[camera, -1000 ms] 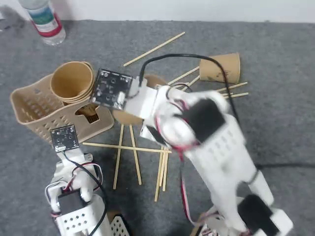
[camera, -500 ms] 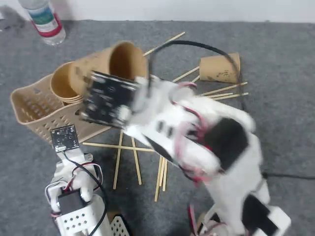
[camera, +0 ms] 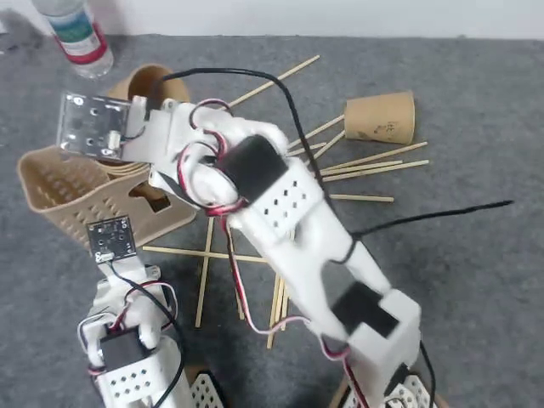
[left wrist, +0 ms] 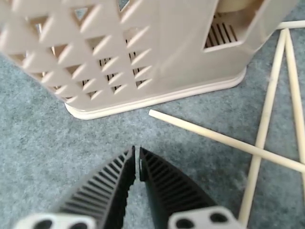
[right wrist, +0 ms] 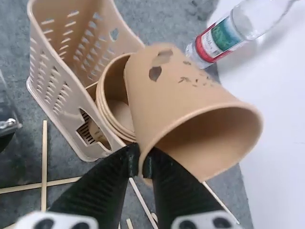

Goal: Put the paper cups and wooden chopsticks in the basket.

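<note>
right pincer: gripping paper cup by its rim, beside the basket
left pincer: closed, empty, near basket

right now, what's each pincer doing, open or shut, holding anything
left pincer: shut, holding nothing, low beside the basket.
right pincer: shut on a paper cup.

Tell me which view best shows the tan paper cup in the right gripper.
The right wrist view: the tan paper cup lies tilted, its rim pinched by the right gripper, by the beige plastic basket. The high view catches part of the cup behind the arm. The left wrist view faces the basket's wall.
</note>
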Motion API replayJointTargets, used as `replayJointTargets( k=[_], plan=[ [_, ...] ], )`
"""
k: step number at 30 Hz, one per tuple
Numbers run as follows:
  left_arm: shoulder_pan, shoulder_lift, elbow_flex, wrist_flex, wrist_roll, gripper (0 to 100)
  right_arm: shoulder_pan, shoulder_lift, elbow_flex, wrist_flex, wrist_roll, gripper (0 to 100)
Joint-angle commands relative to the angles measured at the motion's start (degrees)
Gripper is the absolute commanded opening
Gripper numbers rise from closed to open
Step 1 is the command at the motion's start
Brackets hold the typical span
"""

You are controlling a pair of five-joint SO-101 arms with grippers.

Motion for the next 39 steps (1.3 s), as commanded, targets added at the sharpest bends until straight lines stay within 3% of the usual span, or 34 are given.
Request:
replayJointTargets(
  k=[1, 5, 11, 19, 33, 39],
  plan=[
    [0.4, -1.1, -0.3, -0.4, 0.3, 2, 0.9, 3.1, -8.5, 2.4, 0.6, 0.8],
    [0.4, -1.1, -0.3, -0.4, 0.3, 2, 0.6, 6.5, -12.8, 3.4, 0.4, 2.3],
    [0.4, -1.1, -0.3, -0.4, 0.3, 2, 0.9, 6.9, -18.4, 5.8, -6.4, 17.5],
    [0.4, -1.1, -0.3, -0.4, 0.3, 2, 1.0, 7.3, -22.8, 13.1, -7.0, 17.7],
    [0.4, -1.1, -0.3, -0.4, 0.4, 2, 0.5, 8.1, -21.6, 9.0, -7.4, 17.7],
    [3.5, -1.1, -0.3, -0.4, 0.4, 2, -1.6, 8.0, -21.6, 6.1, -7.4, 17.7]
  ],
)
